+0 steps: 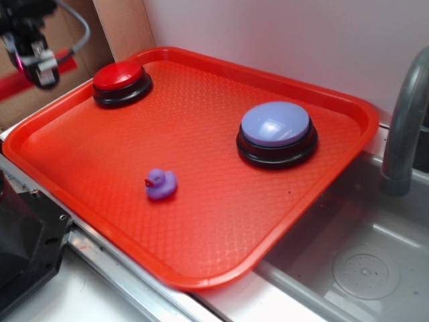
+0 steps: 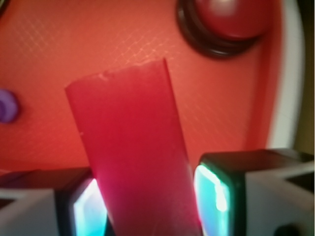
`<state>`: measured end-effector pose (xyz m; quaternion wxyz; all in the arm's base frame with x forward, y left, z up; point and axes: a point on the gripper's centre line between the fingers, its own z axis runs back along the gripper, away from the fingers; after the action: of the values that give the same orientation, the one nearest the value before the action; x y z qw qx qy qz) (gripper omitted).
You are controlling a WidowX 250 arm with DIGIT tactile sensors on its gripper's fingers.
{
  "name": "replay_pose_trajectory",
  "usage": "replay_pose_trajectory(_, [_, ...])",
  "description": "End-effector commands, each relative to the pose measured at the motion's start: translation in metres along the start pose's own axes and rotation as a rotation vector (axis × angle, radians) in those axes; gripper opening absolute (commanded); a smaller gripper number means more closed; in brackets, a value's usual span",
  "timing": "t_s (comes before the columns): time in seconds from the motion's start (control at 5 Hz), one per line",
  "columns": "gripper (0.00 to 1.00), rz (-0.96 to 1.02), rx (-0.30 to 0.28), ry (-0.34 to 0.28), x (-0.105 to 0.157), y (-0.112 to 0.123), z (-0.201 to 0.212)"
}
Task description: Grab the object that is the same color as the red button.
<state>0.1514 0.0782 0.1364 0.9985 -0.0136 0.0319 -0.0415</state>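
Observation:
The long red block (image 2: 130, 147) stands between my gripper's (image 2: 147, 204) two fingers in the wrist view, and the jaws are shut on its sides. From outside, my gripper (image 1: 41, 72) hangs above the tray's far-left corner, with the red block (image 1: 13, 84) sticking out on both sides of it. The red button (image 1: 119, 75) sits on its black base just right of the gripper, and the wrist view shows the red button (image 2: 231, 17) at the top right. The block is off the tray surface.
The big red tray (image 1: 201, 228) also holds a purple duck (image 1: 161, 183) near the middle front and a lavender-blue button (image 1: 276, 127) at the right. A grey faucet (image 1: 402, 121) and a metal sink (image 1: 348, 268) lie to the right. A cardboard box stands behind the gripper.

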Motion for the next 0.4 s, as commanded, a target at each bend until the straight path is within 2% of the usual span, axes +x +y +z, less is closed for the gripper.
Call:
replay_pose_trajectory(0.0, [0.0, 0.245, -0.091, -0.049, -0.0086, -0.0147, 0.0896])
replay_pose_trajectory(0.2, [0.0, 0.309, -0.128, -0.044, -0.0092, -0.0241, 0.0942])
